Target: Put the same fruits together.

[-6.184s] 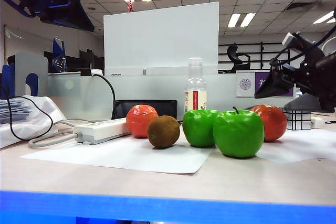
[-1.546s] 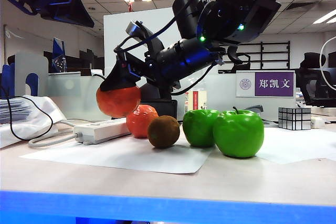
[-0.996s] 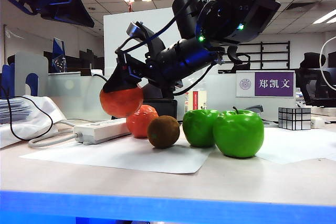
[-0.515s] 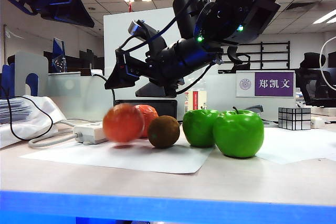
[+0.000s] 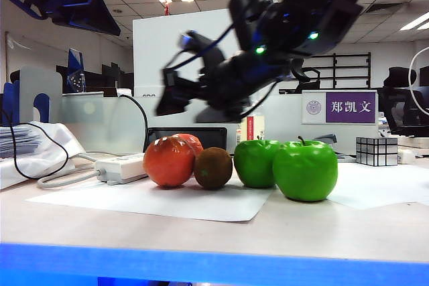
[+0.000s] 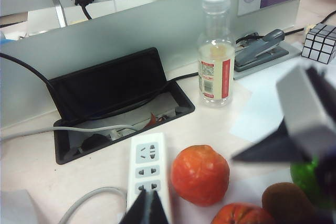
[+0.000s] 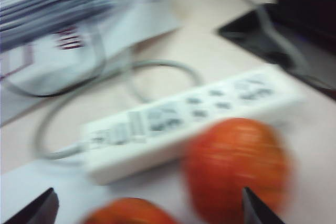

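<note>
- From the exterior camera I see five fruits in a row along the desk: the near tangerine [image 5: 169,161] at the 9 o'clock end, the second tangerine [image 5: 192,141] half hidden behind it, then the kiwi [image 5: 213,168] touching the near tangerine.
- At 3 o'clock of the kiwi stand two green apples — the rear apple [image 5: 255,163] and the front apple [image 5: 305,170], pressed side by side.
- The right gripper [image 5: 175,102] hangs blurred in the air at about 12 o'clock above the tangerines, reached across from the right side. Its jaws are spread wide with nothing between them; in the right wrist view only two dark fingertips [image 7: 255,209] show at the edges.
- That wrist view, smeared by motion, shows both tangerines on the desk beside the white power strip [image 7: 184,119].
- The left gripper [image 6: 148,209] is parked high at the 10 o'clock corner of the exterior view, clear of the fruit. Its jaws are shut on nothing.
- Behind the fruit: a clear bottle [image 6: 216,51] and a mirror cube [image 5: 375,151] at the far 3 o'clock side.
</note>
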{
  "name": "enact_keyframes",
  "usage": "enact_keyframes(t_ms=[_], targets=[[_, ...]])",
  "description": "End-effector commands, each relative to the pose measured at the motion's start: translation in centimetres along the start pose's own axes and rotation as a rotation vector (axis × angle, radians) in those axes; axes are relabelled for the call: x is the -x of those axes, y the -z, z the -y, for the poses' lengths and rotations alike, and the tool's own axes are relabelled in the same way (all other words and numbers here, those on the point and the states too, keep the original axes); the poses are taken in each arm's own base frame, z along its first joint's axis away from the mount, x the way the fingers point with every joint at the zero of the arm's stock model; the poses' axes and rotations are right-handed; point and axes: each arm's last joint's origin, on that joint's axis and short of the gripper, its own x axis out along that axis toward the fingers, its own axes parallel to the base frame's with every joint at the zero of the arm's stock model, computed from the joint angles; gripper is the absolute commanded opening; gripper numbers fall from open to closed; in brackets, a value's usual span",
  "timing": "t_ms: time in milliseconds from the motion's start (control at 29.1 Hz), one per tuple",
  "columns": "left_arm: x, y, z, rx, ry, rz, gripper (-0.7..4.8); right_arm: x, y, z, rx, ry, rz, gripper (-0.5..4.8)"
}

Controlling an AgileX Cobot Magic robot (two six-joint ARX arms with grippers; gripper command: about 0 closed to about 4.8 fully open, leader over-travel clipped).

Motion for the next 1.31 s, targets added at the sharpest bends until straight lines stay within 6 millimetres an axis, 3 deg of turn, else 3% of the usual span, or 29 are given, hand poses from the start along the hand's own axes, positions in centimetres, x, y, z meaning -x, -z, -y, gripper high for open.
enact_keyframes(t_ms=[34, 172, 344, 584, 824, 1031, 1168, 1305], targets=[[0.1, -0.2, -0.1, 0.002, -0.003, 0.005, -0.04, 2.3, -2.5, 2.5, -0.012, 0.088, 0.07, 4.79], [0.1, -0.2, -0.1, 0.002, -0.003, 0.006, -0.04, 5.8, -4.9, 5.7, -0.037, 0.188, 0.111, 4.79], [0.1, -0.2, -0.1, 0.002, -0.004, 0.008, -0.04, 10.5, -6.4, 8.6, -0.113, 0.271, 0.051, 4.79], [0.1, -0.2, -0.1, 0.005, -0.004, 0.01, -0.04, 15.2, -6.0, 9.0, -0.13, 0.361, 0.051, 4.79], [0.1, -0.2, -0.1, 0.005, -0.004, 0.009, -0.04, 18.5, -2.6, 7.8, -0.172, 0.491, 0.004, 4.79], [0.1, -0.2, -0.1, 0.005, -0.003, 0.006, -0.04, 22.4, 2.0, 6.7, -0.237, 0.609, -0.033, 4.79], [0.1, -0.2, -0.1, 0.006, -0.002, 0.004, -0.04, 25.2, 3.4, 7.8, -0.282, 0.685, -0.017, 4.79], [0.1, -0.2, -0.1, 0.006, -0.002, 0.004, -0.04, 26.7, 4.0, 9.0, -0.325, 0.729, -0.024, 4.79]])
